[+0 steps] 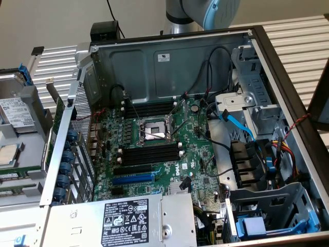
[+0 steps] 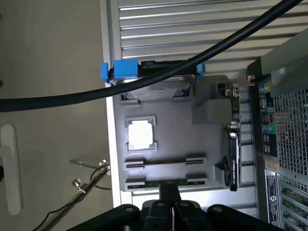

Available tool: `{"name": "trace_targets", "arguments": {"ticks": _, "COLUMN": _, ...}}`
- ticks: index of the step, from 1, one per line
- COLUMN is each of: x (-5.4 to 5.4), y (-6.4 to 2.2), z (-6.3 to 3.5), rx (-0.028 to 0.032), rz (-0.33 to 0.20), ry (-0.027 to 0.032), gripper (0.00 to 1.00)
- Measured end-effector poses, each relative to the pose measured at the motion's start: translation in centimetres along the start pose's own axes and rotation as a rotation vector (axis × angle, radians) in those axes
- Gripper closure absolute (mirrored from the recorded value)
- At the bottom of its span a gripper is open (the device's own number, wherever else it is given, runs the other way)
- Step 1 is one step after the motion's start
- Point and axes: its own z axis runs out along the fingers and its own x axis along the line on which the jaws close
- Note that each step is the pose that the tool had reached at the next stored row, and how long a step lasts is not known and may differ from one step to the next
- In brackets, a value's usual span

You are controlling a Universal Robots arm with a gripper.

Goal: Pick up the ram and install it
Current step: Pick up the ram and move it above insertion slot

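Jaws look pressed together, nothing pinched between them. In the wrist view the gripper (image 2: 169, 188) hangs above the grey parts tray (image 2: 168, 134), its tip overlapping the tray's outermost holder slot.

The ram (image 2: 151, 182) sits in that slot on its long edge, a thin greenish-dark strip between two grey end clips, not lifted. The parallel slot next to it shows another thin dark strip; I can't tell what it is.

Further along the same tray: a pale square processor chip (image 2: 142, 134), then a hard drive (image 2: 159, 85) with a blue bracket at the far end. A thick black cable (image 2: 144, 82) runs across in front of the drive.

The tray sits on the slatted tabletop (image 2: 192, 24), just beside the open computer case (image 1: 169, 56), on the exterior view's left of it.

Exterior view: the arm (image 1: 200, 13) is at the top edge, behind the case's back wall. Inside the case the motherboard (image 1: 195, 154) lies flat, with the processor socket (image 1: 154, 129) in the middle. Black memory slots (image 1: 149, 154) with white end clips run on both sides of the socket. The blue slot (image 1: 132, 179) is nearer the power supply (image 1: 128, 221).
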Motion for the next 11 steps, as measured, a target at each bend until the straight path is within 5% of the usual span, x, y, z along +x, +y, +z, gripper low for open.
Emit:
{"name": "trace_targets", "arguments": {"ticks": 8, "x": 0.00, "y": 0.00, "z": 0.00, "rx": 0.0001, "rz": -0.146, "ry": 0.0070, "gripper": 0.89}}
{"name": "trace_targets", "arguments": {"ticks": 11, "x": 0.09, "y": -0.02, "z": 0.12, "rx": 0.0001, "rz": -0.157, "ry": 0.0072, "gripper": 0.89}}
